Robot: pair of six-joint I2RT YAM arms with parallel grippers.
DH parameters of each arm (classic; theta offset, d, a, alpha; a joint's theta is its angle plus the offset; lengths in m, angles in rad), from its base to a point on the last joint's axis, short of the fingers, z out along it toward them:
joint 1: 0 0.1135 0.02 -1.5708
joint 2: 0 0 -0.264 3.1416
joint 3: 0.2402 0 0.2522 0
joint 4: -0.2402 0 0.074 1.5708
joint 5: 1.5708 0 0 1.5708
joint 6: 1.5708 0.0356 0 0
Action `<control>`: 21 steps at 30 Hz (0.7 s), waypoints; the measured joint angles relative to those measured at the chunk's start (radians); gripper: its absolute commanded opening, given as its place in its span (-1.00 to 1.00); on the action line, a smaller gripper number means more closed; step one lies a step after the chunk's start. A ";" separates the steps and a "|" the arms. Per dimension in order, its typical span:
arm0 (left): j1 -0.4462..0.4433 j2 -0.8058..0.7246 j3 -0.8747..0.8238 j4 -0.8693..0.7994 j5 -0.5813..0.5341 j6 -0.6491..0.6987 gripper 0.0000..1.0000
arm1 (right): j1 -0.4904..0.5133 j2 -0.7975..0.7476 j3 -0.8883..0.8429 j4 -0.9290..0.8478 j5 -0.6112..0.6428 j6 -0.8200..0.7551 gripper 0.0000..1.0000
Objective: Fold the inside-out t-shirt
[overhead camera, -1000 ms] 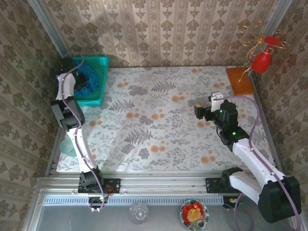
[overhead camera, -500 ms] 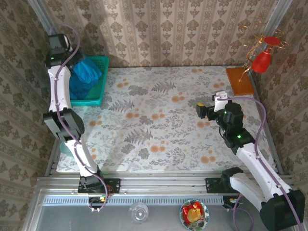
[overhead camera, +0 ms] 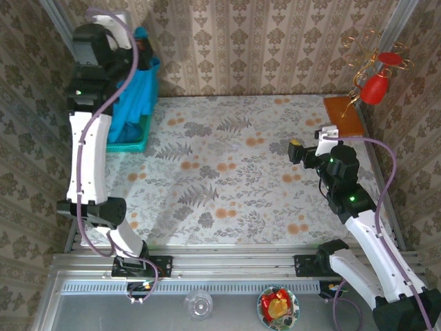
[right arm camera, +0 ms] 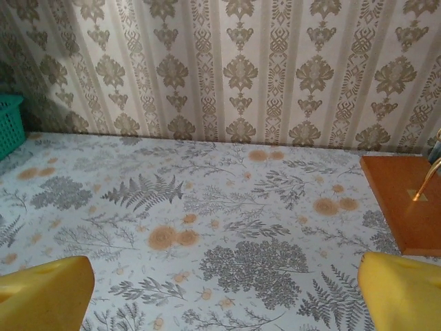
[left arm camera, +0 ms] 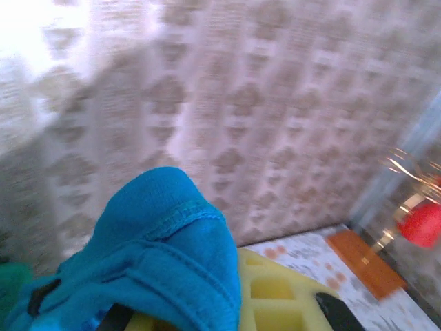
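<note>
Left arm [overhead camera: 89, 148] raised high, left hand [overhead camera: 140, 49] clamping t-shirt [overhead camera: 134, 96] (right hand [overhead camera: 310, 141] wide, mid-height)

A green mesh basket [overhead camera: 131, 144] sits far left on the floral worktop [overhead camera: 227, 193]. A wooden board [overhead camera: 342, 115] lies far right, beneath a red ornament [overhead camera: 376, 86].

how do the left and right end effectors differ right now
The left end effector is shut on the teal-blue t-shirt; the right end effector is open and holds nothing. The left end effector is high up by the back wall, with the t-shirt hanging over the green basket; the right end effector hovers well above the floral table. Both have yellow fingers.
</note>
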 measured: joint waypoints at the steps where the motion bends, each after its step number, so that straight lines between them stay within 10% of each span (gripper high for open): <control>1: -0.058 -0.005 0.000 0.000 -0.007 0.021 -1.00 | 0.000 -0.003 0.001 -0.003 0.006 0.014 0.93; 5: -0.288 0.013 0.000 -0.018 -0.025 0.103 -0.97 | 0.000 -0.005 0.018 -0.050 0.073 0.074 0.81; 10: -0.504 0.147 0.021 -0.069 0.005 0.167 -0.02 | 0.000 0.011 0.086 -0.149 0.230 0.179 0.78; 21: -0.618 0.220 -0.291 -0.137 -0.052 0.188 0.12 | -0.007 0.093 0.110 -0.273 0.262 0.325 0.79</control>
